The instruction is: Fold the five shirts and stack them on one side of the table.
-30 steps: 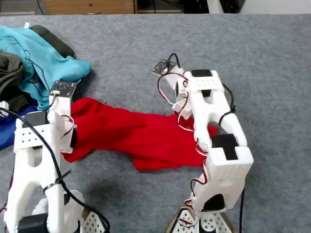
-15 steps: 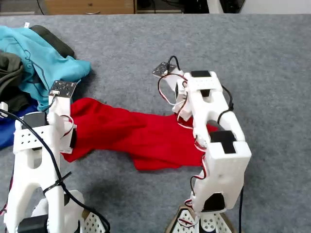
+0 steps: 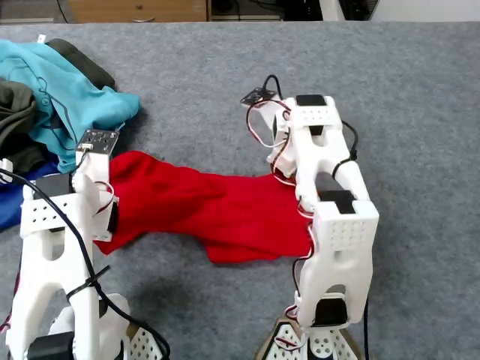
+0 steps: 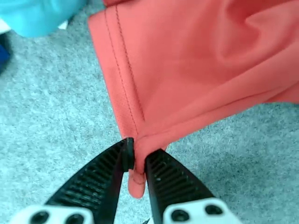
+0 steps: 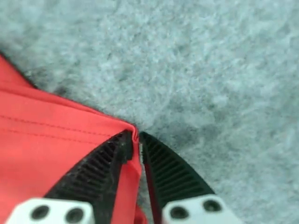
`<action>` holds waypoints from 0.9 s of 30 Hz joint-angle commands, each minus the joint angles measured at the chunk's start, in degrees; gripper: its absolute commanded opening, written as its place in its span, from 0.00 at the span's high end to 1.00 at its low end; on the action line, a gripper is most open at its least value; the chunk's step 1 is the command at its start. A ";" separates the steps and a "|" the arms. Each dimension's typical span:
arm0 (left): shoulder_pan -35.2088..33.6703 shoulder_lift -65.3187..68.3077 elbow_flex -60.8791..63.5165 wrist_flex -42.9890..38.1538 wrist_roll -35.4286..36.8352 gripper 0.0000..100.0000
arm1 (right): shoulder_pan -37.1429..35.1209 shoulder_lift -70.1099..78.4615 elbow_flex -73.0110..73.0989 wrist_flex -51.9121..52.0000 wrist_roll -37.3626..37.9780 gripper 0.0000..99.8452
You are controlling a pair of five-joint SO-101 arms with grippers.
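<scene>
Holding so little cloth is the risk: the left claw (image 4: 135, 157) is clamped on a thin hem corner of the soft red knit shirt (image 3: 202, 206), the right claw (image 5: 139, 140) on another stitched corner, and a pull may slip either out. The shirt lies crumpled along the fuzzy grey counter (image 3: 420, 90), whose rough nap may drag it, beside a heap of teal and dark shirts (image 3: 52, 90).

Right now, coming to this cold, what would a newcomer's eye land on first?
The red shirt grabs the eye first: it lies stretched across the middle of the grey table between the two arms. The left gripper pinches one hemmed corner and the right gripper pinches the opposite end. Next comes a teal shirt heaped with darker clothes at the table's far left corner.
</scene>
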 commanded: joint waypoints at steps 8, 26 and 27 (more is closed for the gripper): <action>-0.35 -2.42 -6.95 0.44 1.32 0.98 | 1.89 -9.54 -11.56 10.20 -0.88 1.00; -0.26 -20.44 -27.87 0.44 7.03 0.98 | 2.07 -38.99 -46.99 15.21 -14.51 1.00; -0.26 -20.79 -29.89 0.44 7.03 0.98 | 2.07 -39.96 -49.54 14.77 -15.30 1.00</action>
